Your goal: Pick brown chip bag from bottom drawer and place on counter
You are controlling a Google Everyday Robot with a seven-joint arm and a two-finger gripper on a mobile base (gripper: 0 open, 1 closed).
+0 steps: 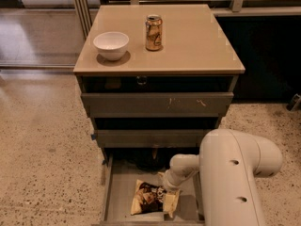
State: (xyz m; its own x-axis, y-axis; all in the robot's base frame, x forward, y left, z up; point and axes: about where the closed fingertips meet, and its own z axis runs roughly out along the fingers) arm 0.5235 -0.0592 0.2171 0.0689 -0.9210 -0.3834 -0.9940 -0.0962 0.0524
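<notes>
The brown chip bag lies crinkled in the open bottom drawer, dark centre with cream-tan ends. My gripper hangs down into the drawer at the bag's right end, right against it. My white arm fills the lower right and hides the drawer's right side. The counter is the glossy tan top of the cabinet, above the drawers.
A white bowl and a gold-brown drink can stand on the counter's left and middle. Two upper drawers are slightly ajar. Speckled floor lies to the left; a dark wall panel is to the right.
</notes>
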